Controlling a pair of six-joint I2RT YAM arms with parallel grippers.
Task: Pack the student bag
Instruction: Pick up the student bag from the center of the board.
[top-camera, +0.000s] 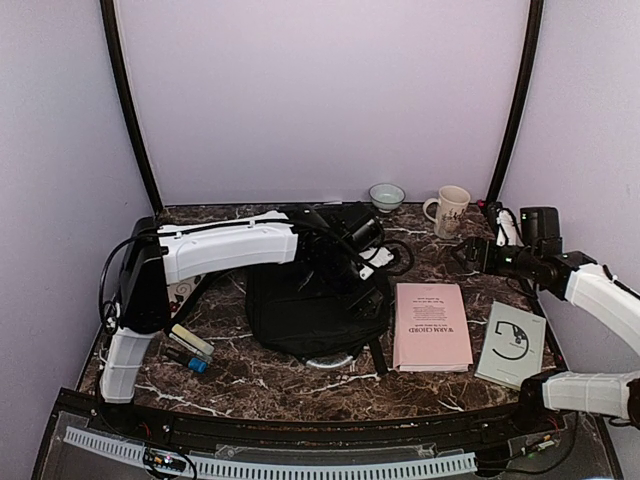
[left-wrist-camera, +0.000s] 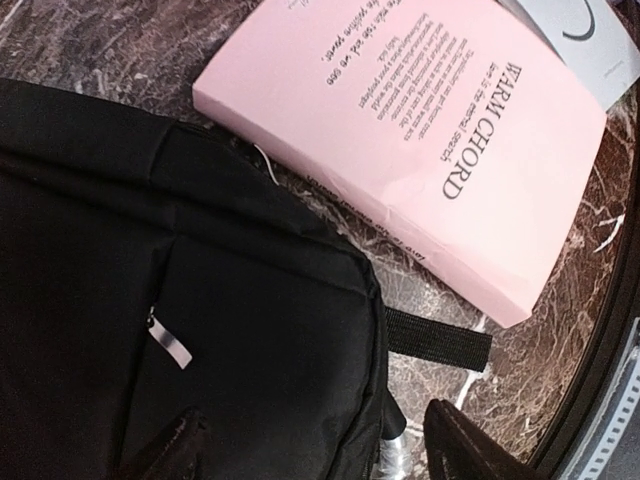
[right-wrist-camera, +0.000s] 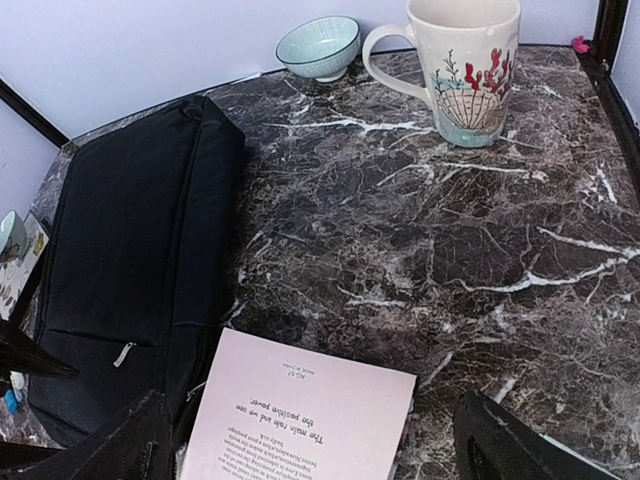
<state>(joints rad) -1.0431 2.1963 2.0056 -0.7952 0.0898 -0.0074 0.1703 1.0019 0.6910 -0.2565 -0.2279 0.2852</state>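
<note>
The student bag (top-camera: 310, 312) lies flat and closed in the middle of the table, black, with a silvery loop handle (top-camera: 335, 362) at its near edge. My left gripper (top-camera: 368, 262) hangs over the bag's right side. In the left wrist view its fingers (left-wrist-camera: 470, 450) stand apart, open and holding nothing, one over the bag (left-wrist-camera: 150, 300), the other over the table, with the silvery handle (left-wrist-camera: 395, 455) between them. My right gripper (top-camera: 463, 255) is open above the far end of a pink book (right-wrist-camera: 300, 420).
The pink book (top-camera: 432, 325) lies right of the bag, and a grey booklet (top-camera: 512, 343) lies further right. A mug (top-camera: 449, 210) and a small bowl (top-camera: 387, 196) stand at the back. Markers and an eraser (top-camera: 190, 347) lie at the front left.
</note>
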